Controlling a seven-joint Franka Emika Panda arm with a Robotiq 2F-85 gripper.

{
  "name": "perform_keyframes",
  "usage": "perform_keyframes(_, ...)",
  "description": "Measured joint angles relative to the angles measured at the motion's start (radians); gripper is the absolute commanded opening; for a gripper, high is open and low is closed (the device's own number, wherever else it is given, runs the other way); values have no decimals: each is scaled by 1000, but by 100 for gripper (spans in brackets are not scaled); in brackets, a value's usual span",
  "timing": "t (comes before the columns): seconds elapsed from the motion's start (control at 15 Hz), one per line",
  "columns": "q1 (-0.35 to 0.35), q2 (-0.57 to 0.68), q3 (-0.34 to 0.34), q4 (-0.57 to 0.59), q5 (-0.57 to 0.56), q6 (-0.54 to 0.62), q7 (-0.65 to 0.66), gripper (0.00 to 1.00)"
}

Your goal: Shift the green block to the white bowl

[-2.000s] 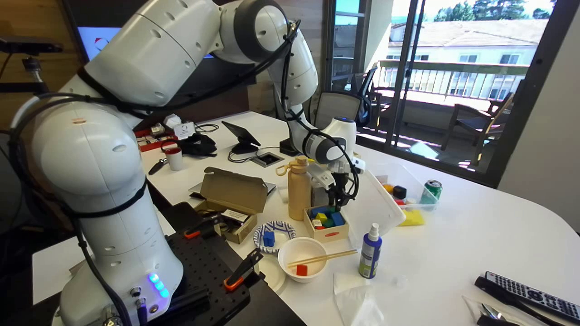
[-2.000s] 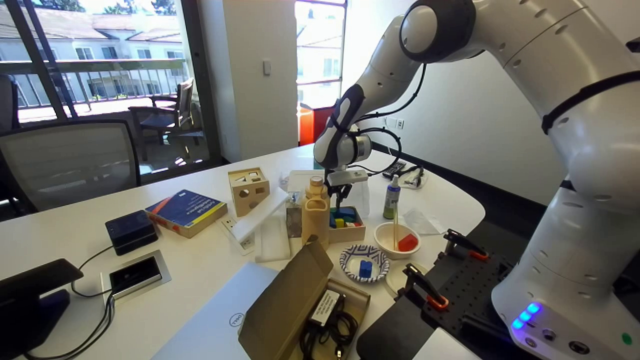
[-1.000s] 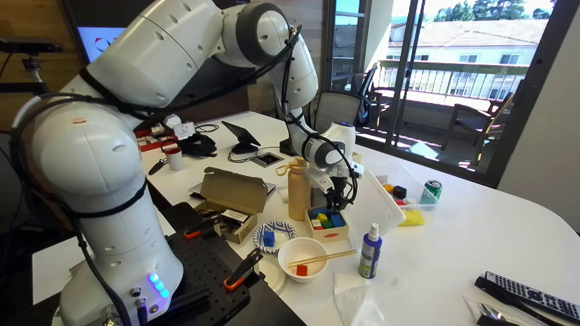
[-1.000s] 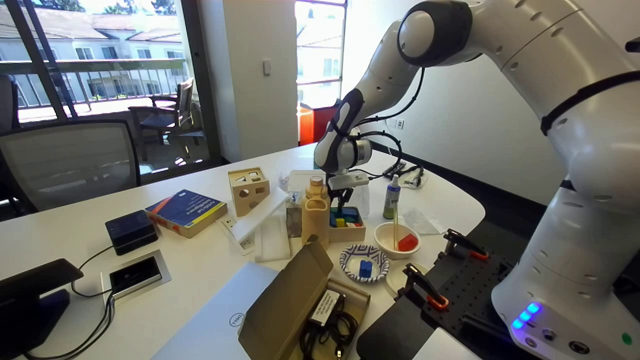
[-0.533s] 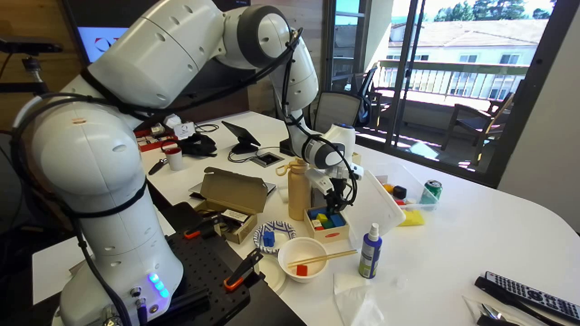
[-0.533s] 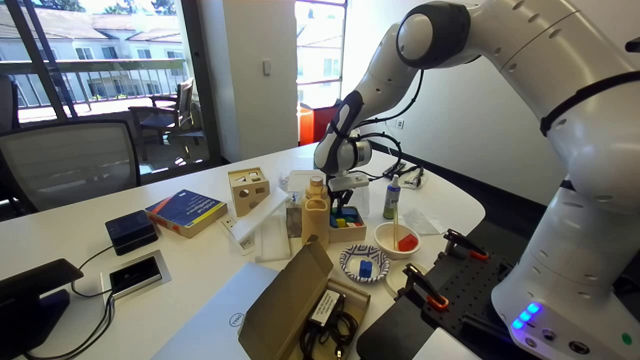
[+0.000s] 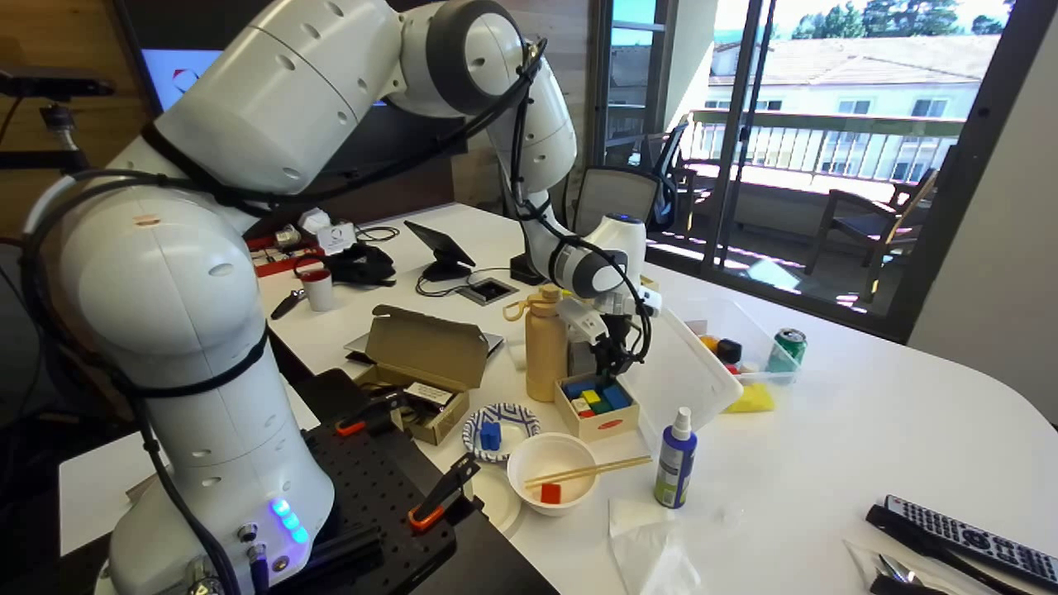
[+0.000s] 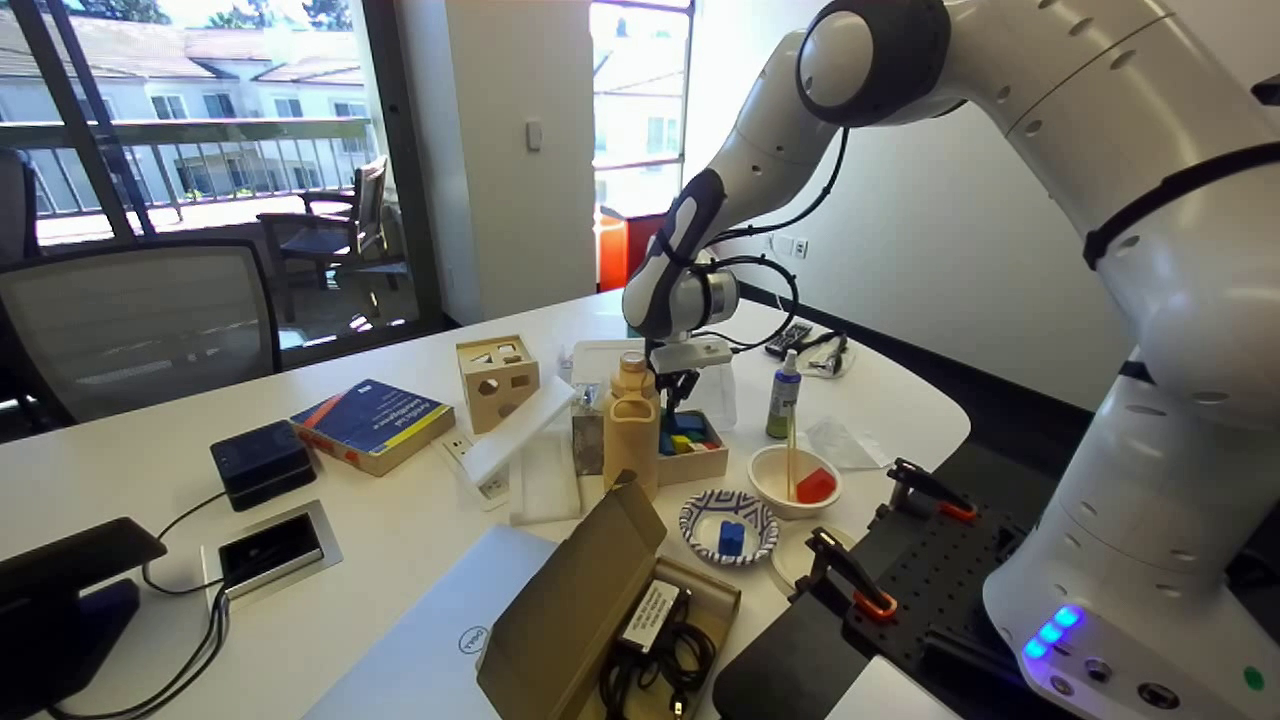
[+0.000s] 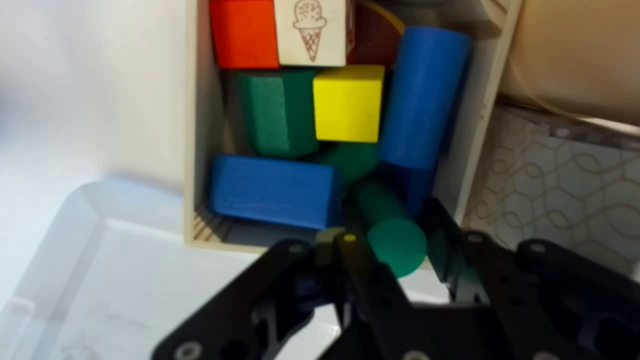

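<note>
Wrist view: gripper (image 9: pixel 392 230) pinching a round green block (image 9: pixel 398 250), five o'clock in a wooden box (image 9: pixel 190 125).
In an exterior view, the white bowl (image 7: pixel 552 454), seven o'clock from the box, holds a red block (image 7: pixel 550 493).

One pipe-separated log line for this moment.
gripper: at block box, astride green cylinder, grip unclear | white bowl: red block inside, nothing green visible | task: not yet done
</note>
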Motion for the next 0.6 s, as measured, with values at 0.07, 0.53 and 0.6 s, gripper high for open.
perform_keyframes(0.07, 7, -21, 0, -11, 0, -1, 0, 8)
perform_keyframes(0.53, 57, -232, -35, -229, -7, -8, 79, 8)
perform_keyframes(0.6, 65, -264, -46, -276, -8, -8, 101, 8)
